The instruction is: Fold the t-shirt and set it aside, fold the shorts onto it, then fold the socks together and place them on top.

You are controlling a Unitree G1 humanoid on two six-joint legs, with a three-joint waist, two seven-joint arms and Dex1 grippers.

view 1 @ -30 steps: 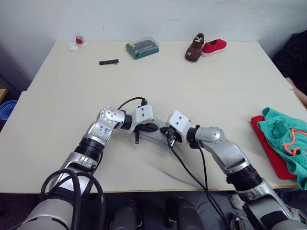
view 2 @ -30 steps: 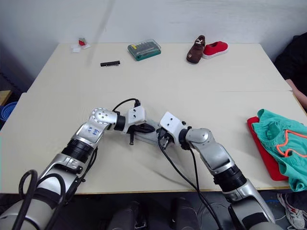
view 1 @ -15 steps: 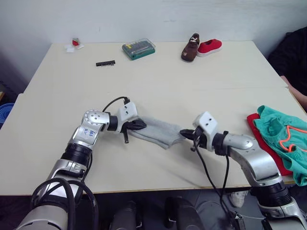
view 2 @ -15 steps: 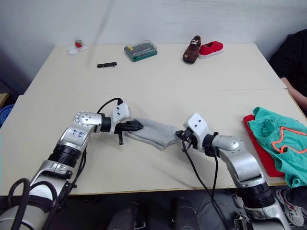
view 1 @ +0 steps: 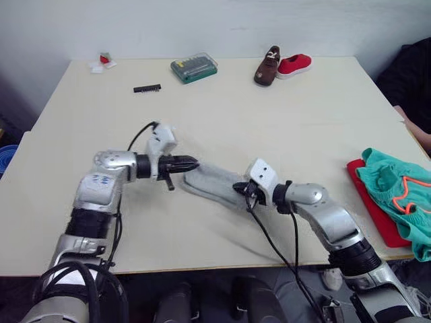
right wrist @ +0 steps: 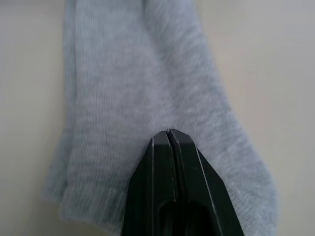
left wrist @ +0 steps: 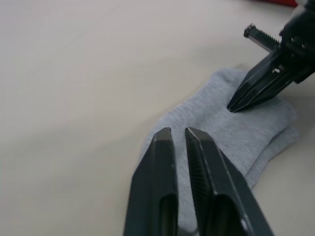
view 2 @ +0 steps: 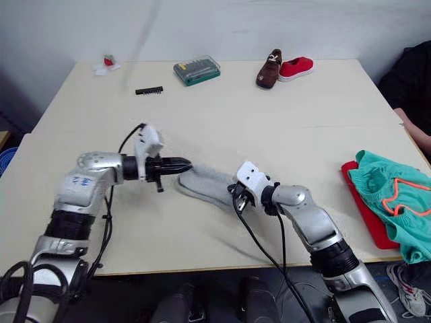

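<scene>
The grey socks [view 1: 210, 183] lie flat, one on the other, in the middle of the table [view 1: 283, 128]. My left gripper [view 1: 194, 162] hovers just over their left end; its fingers [left wrist: 157, 162] stand almost together with nothing between them. Shut to a point, my right gripper [view 1: 237, 188] rests its tip on the socks [right wrist: 138, 73] at their right end. The teal shorts [view 1: 394, 188] sit bunched on the red t-shirt [view 1: 376, 208] at the table's right edge.
At the far edge of the table are a brown shoe [view 1: 264, 66], a red shoe [view 1: 293, 64], a green bit case [view 1: 193, 67], a black bit strip [view 1: 147, 88] and a small red-and-white item [view 1: 101, 62]. A person's dark sleeve [view 1: 412, 74] shows at right.
My left gripper has let go of the socks' left end and drawn back a little to the left. The right gripper is still at the socks' right end.
</scene>
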